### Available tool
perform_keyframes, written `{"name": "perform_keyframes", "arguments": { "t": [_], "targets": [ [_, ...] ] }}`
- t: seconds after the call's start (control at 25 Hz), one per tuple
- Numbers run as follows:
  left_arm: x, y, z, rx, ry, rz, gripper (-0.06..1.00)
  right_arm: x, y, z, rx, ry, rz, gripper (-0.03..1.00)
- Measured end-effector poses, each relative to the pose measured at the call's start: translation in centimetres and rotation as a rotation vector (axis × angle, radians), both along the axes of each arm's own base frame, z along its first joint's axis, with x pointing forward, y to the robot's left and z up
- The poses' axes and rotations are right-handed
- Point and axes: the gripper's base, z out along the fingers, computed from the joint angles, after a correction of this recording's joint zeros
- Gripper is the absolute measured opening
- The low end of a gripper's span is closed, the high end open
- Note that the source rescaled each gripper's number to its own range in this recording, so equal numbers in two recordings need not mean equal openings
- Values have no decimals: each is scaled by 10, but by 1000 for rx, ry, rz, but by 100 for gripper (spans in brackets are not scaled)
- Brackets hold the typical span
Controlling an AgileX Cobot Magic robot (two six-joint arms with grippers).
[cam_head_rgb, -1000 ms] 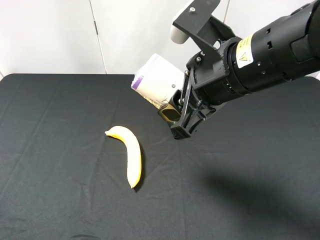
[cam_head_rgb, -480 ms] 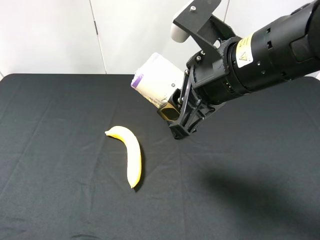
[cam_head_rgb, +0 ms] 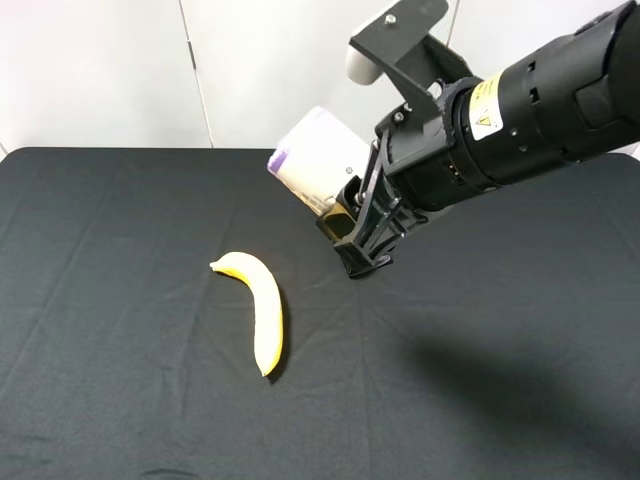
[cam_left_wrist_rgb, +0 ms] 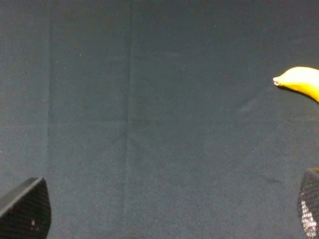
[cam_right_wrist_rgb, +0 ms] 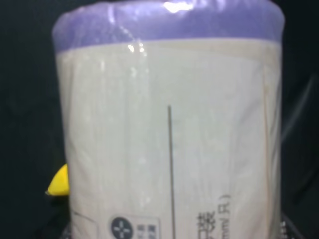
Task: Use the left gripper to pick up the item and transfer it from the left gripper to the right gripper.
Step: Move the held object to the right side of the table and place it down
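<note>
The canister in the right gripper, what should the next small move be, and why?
Probably draw the canister a little toward the right side, with the right gripper shut on it. The canister hangs tilted above the black table, gripped only by that gripper. The left gripper shows wide-apart fingers with nothing between them, so the handover looks done.
</note>
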Motion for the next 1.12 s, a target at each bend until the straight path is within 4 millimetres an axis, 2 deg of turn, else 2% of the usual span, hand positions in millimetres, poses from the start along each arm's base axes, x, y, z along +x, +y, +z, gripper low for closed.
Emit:
{"name": "perform_keyframes", "arguments": {
  "t": [0.32,0.68,0.88,1.12],
  "targets": [
    [0,0,0,4,0,3,96,29,-43,-8,-48,128,-261,6],
    [0,0,0,0,0,0,96,51,-91,-18,-112,243,-473,6],
    [0,0,0,0,0,0,96,73,-108,-48,-170,345,-570,6],
    [0,0,0,4,0,3,96,98,-113,-84,-190,380,-611,6]
  ]
}}
